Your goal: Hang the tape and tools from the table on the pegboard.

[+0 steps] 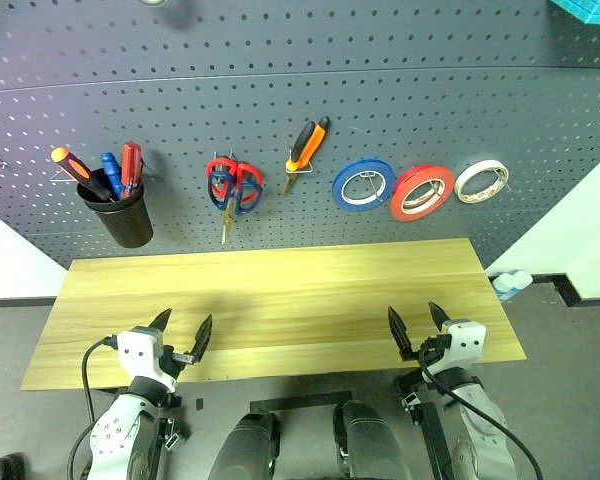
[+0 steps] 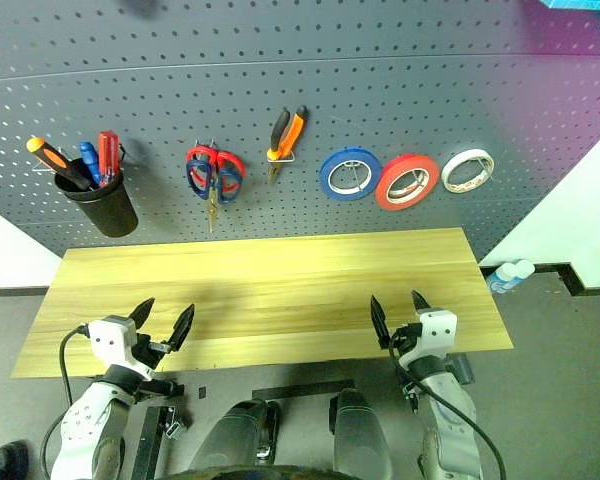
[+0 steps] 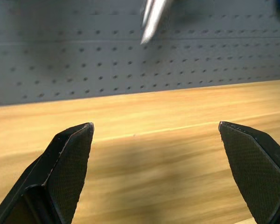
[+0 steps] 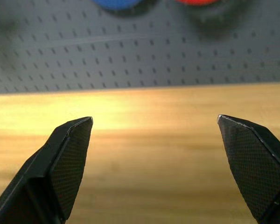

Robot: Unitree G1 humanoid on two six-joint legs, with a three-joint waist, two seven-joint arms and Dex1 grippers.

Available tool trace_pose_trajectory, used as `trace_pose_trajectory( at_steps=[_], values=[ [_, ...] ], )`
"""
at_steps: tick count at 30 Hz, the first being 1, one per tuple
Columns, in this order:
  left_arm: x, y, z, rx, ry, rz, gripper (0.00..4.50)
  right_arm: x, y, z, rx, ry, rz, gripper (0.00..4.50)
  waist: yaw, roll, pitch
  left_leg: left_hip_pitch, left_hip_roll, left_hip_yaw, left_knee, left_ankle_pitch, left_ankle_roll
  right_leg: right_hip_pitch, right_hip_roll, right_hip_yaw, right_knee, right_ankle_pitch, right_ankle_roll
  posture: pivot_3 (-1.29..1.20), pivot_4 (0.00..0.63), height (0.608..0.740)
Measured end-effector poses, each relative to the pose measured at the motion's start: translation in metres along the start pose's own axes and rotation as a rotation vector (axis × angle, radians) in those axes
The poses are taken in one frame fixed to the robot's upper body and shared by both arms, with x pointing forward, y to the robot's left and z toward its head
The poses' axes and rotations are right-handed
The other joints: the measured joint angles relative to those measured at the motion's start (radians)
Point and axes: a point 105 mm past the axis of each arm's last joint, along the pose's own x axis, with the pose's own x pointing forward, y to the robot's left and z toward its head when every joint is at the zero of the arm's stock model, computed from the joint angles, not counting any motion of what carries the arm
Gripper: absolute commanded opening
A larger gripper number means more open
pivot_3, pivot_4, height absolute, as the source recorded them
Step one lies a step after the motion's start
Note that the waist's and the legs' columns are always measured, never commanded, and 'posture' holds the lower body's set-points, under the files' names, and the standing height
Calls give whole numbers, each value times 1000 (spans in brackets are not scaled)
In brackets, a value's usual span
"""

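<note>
Pegboard (image 1: pixel 280 60) carries everything: black cup (image 1: pixel 120 215) near its left edge with the screwdrivers (image 1: pixel 130 168), two pairs of scissors (image 1: pixel 230 188) on one hook, pliers (image 1: pixel 305 145) hanging handles-up just right of them, then blue roll (image 1: pixel 362 183), red tape (image 1: pixel 421 191) and white roll (image 1: pixel 482 180) in a row toward the right edge. Table (image 1: pixel 280 300) top is bare wood. Left gripper (image 1: pixel 180 338) and right gripper (image 1: pixel 420 322) sit low over the table's near edge, one toward each near corner, fingers spread wide, nothing held. All task items lie up and ahead of the fingertips, hanging long-axis vertical; right gripper is nearer the tape, left nearer the cup. Judgement: hanging looks done, no pick target left on the table.
</note>
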Motion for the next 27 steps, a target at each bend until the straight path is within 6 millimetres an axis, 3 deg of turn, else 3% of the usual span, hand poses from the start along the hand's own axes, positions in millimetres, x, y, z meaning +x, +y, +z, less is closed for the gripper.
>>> trace_pose_trajectory(
  at_steps=[7,27],
  values=[
    [-5,6,-15,-41,36,58,4487,-8,-8,-16,-29,102,-89,4500,-2,1,-10,0,0,0,0,0,0,0,0,0,-1,-3,2,-69,136,740],
    [0,-1,-28,-77,67,6,4487,13,6,3,-52,26,-29,4500,-3,1,-18,0,0,-1,0,0,1,2,0,-1,-4,-4,3,-100,126,740]
  ],
)
